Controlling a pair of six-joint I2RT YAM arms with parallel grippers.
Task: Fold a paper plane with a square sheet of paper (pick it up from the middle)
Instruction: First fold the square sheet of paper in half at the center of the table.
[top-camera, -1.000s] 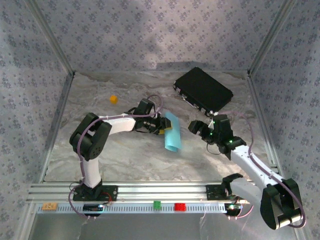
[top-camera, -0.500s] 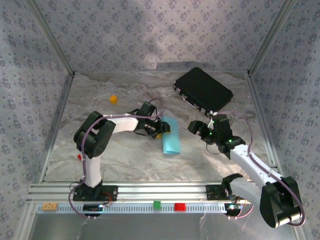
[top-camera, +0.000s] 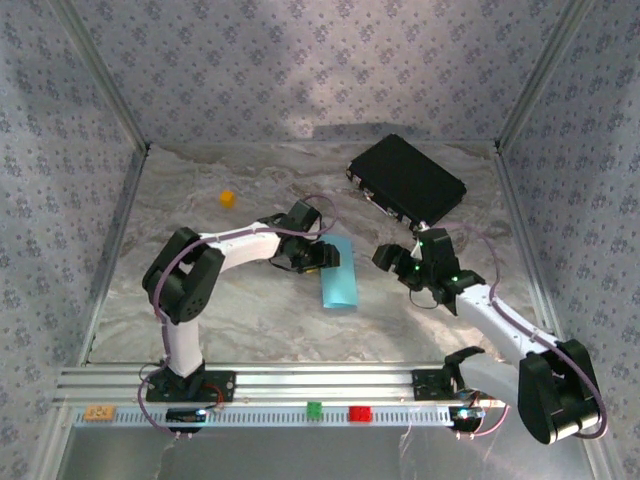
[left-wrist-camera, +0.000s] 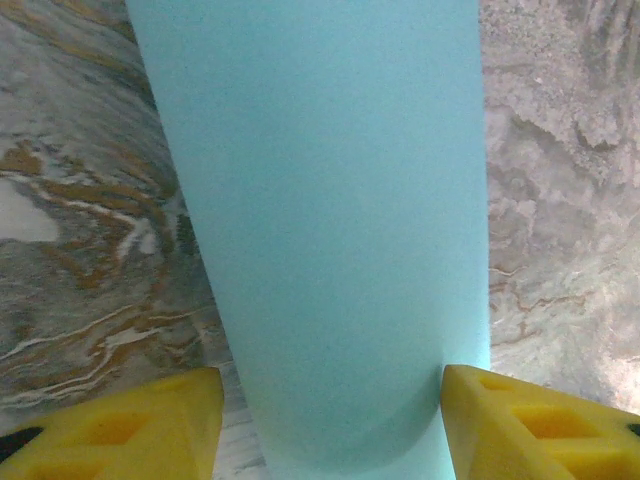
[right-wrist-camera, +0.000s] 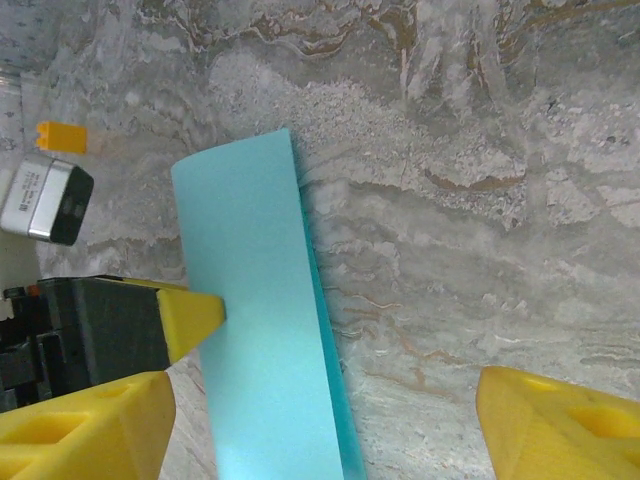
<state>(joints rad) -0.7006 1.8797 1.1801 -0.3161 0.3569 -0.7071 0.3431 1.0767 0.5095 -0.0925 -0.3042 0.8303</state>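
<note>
The square sheet of paper (top-camera: 339, 272) is light blue, doubled over into a long strip, and lies on the marble table just right of centre. My left gripper (top-camera: 325, 258) sits at its left edge. In the left wrist view the strip (left-wrist-camera: 320, 200) runs between the yellow fingertips of this gripper (left-wrist-camera: 330, 425), which is open: the right tip touches the paper's edge and the left tip stands apart. My right gripper (top-camera: 392, 262) hovers to the right of the strip, open wide. In the right wrist view the strip (right-wrist-camera: 260, 330) lies near the left fingertip of that gripper (right-wrist-camera: 320, 430).
A black rectangular case (top-camera: 407, 180) lies at the back right. A tiny orange cube (top-camera: 228, 198) sits at the back left. Green (top-camera: 314, 409) and red (top-camera: 359, 412) bricks rest on the near rail. Patterned walls close in three sides.
The paper strip has come down from a raised tilt to lie flat on the table. My left gripper's jaws have widened off it. The right gripper has sunk slightly.
</note>
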